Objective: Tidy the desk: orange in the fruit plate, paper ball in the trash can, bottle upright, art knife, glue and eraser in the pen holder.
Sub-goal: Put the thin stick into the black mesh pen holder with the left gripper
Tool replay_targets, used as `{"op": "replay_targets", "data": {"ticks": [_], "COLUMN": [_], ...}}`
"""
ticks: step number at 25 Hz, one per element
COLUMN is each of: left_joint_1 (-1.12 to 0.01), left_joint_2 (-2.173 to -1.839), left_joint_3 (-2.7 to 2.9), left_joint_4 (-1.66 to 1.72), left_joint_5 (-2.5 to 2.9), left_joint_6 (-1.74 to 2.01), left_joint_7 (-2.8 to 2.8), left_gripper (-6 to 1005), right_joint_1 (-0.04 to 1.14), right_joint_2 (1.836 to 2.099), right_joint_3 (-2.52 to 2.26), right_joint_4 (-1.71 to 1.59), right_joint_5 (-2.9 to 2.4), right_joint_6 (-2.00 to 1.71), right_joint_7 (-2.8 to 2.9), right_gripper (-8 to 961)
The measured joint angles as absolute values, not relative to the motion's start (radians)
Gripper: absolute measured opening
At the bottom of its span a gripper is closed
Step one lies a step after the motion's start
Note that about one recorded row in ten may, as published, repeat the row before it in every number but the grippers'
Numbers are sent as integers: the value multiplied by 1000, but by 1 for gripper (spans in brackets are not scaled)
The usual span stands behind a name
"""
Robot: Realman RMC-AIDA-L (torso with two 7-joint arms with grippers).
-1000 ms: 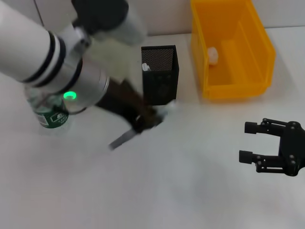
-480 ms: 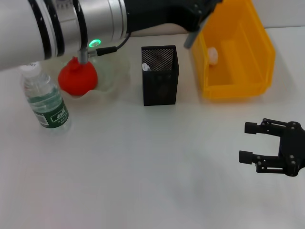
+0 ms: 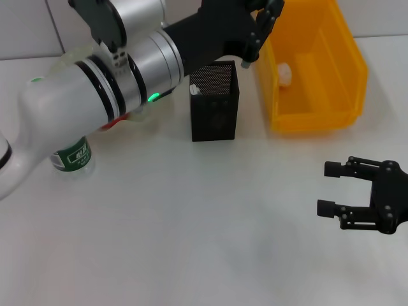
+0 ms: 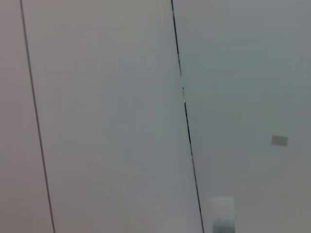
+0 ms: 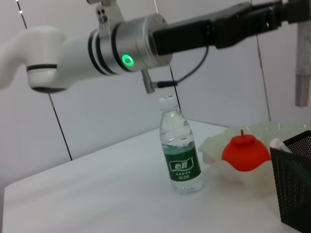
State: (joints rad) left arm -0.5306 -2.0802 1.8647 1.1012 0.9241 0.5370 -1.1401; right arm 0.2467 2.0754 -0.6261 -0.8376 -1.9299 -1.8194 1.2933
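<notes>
The left gripper (image 3: 258, 32) hung above the pen holder (image 3: 214, 102), pinching a slim grey art knife (image 5: 303, 58) by its upper end; light, stiff, slippery. The right gripper (image 3: 331, 189), well away from the holder, sat open and empty.

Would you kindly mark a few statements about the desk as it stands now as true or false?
1. The bottle lies on its side. False: it stands upright.
2. The orange sits in the fruit plate. True.
3. The paper ball lies in the trash can. True.
4. The right tool holds the pen holder. False: it hovers open, apart from it.
5. The left tool rests on the desk. False: it is raised above the pen holder.
</notes>
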Motion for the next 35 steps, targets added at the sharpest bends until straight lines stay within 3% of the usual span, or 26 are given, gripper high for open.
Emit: {"op": "replay_targets", "data": {"ticks": [9, 35], "left_joint_1": [-629, -667], "left_joint_2": [-2080, -2082], "left_joint_3": [1933, 1923], "left_joint_4": [823, 711], "left_joint_5": [462, 337], "left_joint_6": [665, 649], "left_joint_7": [-646, -569], "left_gripper": [150, 171], "right_joint_1": [247, 259], "right_joint_2": [2075, 2075], "right_joint_3": [-626, -637], "right_joint_4": [-834, -833], "right_joint_5": [-1931, -1931], "right_joint_6": [-1819, -1816], "right_joint_7": [1288, 1290], "right_gripper": [802, 802]}}
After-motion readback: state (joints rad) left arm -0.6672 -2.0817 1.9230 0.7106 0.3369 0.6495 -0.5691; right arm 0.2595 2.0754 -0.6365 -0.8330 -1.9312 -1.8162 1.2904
